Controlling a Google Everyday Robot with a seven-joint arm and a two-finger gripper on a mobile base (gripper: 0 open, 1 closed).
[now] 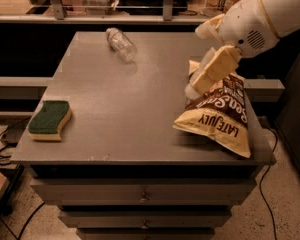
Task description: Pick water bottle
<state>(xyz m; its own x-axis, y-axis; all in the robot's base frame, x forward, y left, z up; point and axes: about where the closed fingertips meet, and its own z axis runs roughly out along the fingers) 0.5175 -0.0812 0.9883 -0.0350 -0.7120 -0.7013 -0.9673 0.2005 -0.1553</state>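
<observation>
Camera view, single frame.

- Grey table (130, 109) with drawers (140, 191) beneath its front edge.
- Water bottle (121, 44): clear, ribbed, lying on its side near the far edge, somewhat left of centre. Its long axis runs diagonally, with one end toward the far-left corner and the other toward the middle of the top. Nothing is touching it.
- Sponge (50, 120): green top over a yellow body, lying flat near the front-left corner, just inside the left edge.
- Chip bag (220, 116): brown and tan, lying along the right edge toward the front-right corner. Its lettering reads upside down from this side. One corner reaches the front edge.
- Arm (255, 19): white housing, enters from the upper right, above the far-right corner.
- Gripper (192, 89): cream-coloured, angled down and to the left. It sits over the upper left part of the chip bag, on the right half of the table. I cannot tell whether it touches the bag. It stands fully open. The bottle is not in its hold; it lies well apart, toward the far-left.
- Floor: dark cables (2, 149) lie beside the table's left side.
</observation>
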